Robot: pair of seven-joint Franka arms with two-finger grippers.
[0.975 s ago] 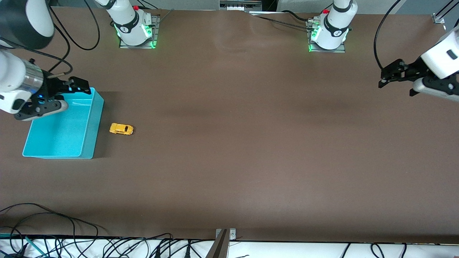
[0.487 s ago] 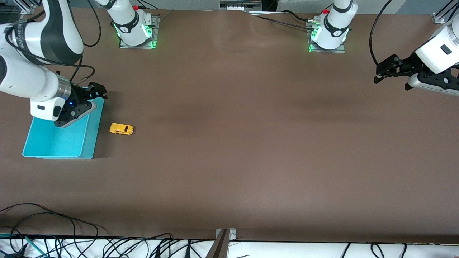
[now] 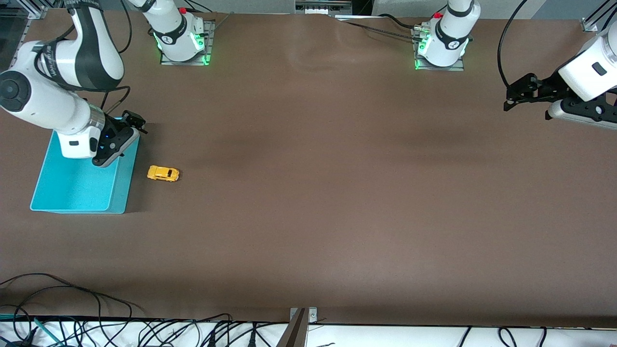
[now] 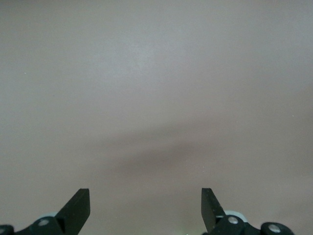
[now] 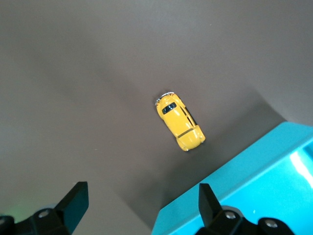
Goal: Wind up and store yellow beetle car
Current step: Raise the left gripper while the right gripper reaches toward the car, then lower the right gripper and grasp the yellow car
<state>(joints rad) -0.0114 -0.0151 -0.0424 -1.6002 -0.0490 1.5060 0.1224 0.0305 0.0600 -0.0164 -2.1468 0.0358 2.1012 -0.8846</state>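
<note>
The yellow beetle car [image 3: 163,173] stands on the brown table beside the turquoise bin [image 3: 72,195], toward the right arm's end. It also shows in the right wrist view [image 5: 180,120], next to the bin's corner [image 5: 254,176]. My right gripper [image 3: 135,122] is open and empty, up over the bin's corner that lies farthest from the front camera, apart from the car. My left gripper [image 3: 512,99] is open and empty, up in the air over the left arm's end of the table, where the left wrist view shows only bare table between its fingertips [image 4: 78,205].
The two arm bases [image 3: 183,43] [image 3: 441,46] stand along the table's edge farthest from the front camera. Loose cables [image 3: 96,327] lie along the edge nearest that camera.
My right arm has come down over the bin, its gripper now over the bin's corner. My left gripper has shifted slightly and now holds still.
</note>
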